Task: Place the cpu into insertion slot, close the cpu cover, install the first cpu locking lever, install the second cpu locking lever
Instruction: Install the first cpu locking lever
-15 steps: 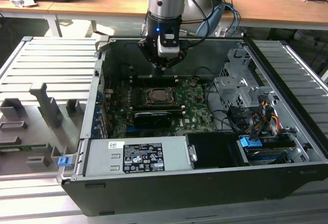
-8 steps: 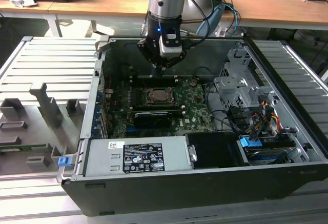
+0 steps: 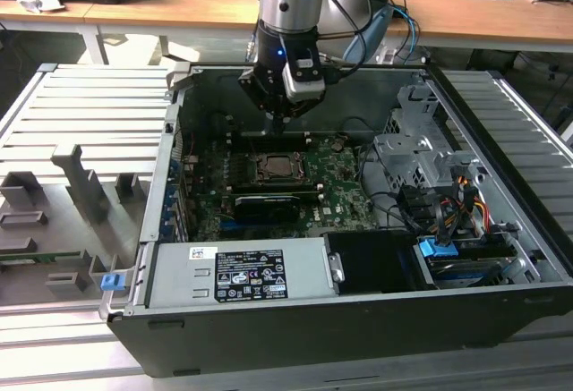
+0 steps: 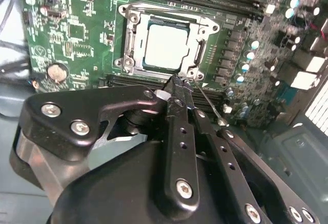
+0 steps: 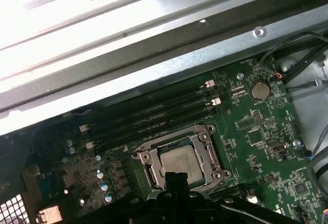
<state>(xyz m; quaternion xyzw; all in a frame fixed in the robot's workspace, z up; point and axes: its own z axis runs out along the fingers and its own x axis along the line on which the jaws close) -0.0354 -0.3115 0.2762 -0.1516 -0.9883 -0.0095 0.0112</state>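
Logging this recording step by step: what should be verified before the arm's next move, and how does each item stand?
1. cpu lying flat in the socket: ok.
2. cpu cover lowered around the cpu: ok.
3. Thin wire locking lever latched: not ok, it angles away from the socket.
4. Other locking lever latched: cannot tell.
5. gripper shut and at the socket edge next to the lever: not ok, it is shut but still above the socket.
6. Gripper touching the lever: cannot tell.
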